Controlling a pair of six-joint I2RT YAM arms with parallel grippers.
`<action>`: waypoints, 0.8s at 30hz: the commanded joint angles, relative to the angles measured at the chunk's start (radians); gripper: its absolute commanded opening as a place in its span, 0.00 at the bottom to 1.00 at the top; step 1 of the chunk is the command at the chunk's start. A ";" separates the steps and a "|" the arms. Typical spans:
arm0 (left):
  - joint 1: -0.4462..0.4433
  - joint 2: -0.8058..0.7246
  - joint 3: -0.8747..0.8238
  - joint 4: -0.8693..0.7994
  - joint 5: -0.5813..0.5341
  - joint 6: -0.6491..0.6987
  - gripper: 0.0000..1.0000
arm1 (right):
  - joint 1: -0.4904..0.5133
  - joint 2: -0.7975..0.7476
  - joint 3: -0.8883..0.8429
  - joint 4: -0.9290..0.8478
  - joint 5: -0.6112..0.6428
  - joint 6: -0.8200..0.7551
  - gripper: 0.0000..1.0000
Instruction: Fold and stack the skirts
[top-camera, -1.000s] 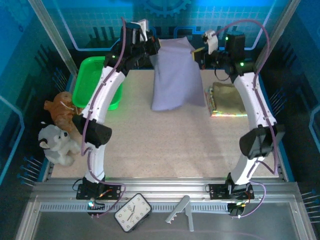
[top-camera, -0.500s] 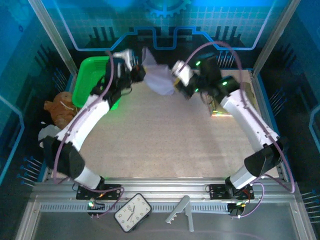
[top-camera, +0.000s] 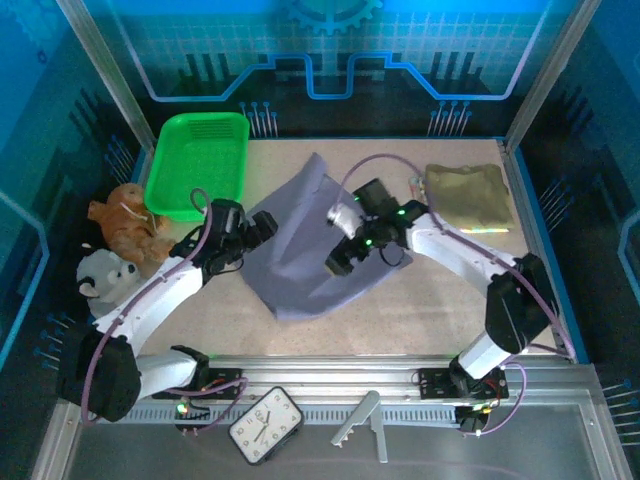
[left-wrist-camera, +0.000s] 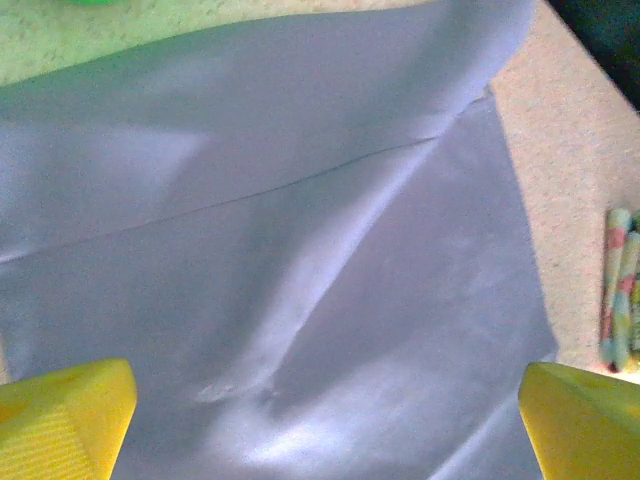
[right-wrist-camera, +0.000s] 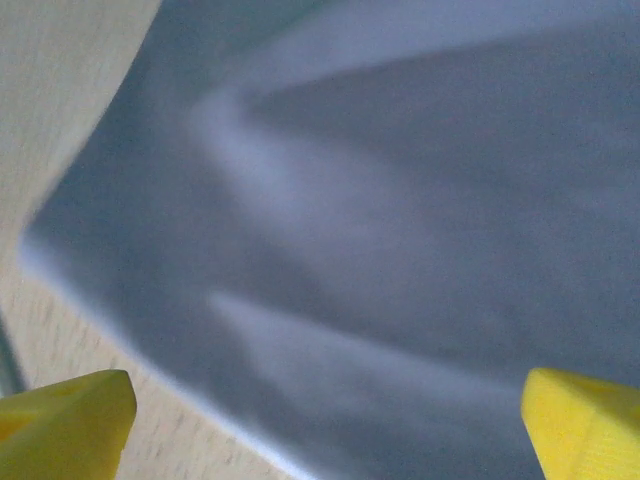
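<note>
Surface: beige speckled tabletop (top-camera: 420, 300), matte, lit blue-white. Enclosure: blue-lit back wall w/ circuit-style panel pattern (top-camera: 330, 60), aluminium corner posts (top-camera: 105, 75), ribbed metal rail (top-camera: 330, 385) along the near edge.

Left claw (top-camera: 262, 226): jaws spread wide. In the wrist view (left-wrist-camera: 320, 415) the yellow fingertips (left-wrist-camera: 60, 415) sit at opposite corners and grip nothing. Right claw (top-camera: 340, 258): same, spread wide (right-wrist-camera: 320, 420), nothing pinched.

Plain grey-lavender cloth skirt (top-camera: 300, 262) lies loose on the tabletop, directly under and between both claws, creased, one corner pointing away from them. Creases show close up under the left claw (left-wrist-camera: 300, 200), softer and blurred under the right (right-wrist-camera: 400, 200).

Plain olive-khaki cloth skirt (top-camera: 465, 190): right of the right claw, well apart, folded flat, a pastel patchwork edge (left-wrist-camera: 620, 290) showing beneath it.

Green plastic basket (top-camera: 160, 185): beyond the left claw, to its left. Brown plush toy (top-camera: 125, 220) and white plush toy (top-camera: 105, 275): left of the left claw, at the table edge.
</note>
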 joint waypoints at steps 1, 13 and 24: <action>-0.021 0.093 0.069 -0.021 0.074 -0.010 0.99 | -0.085 0.011 -0.041 0.219 0.041 0.332 1.00; -0.048 0.539 0.360 -0.217 0.181 0.070 0.99 | -0.076 0.185 -0.182 0.330 0.008 0.984 1.00; -0.064 0.708 0.319 -0.215 0.219 -0.007 0.99 | -0.118 0.223 -0.284 0.252 0.154 1.087 1.00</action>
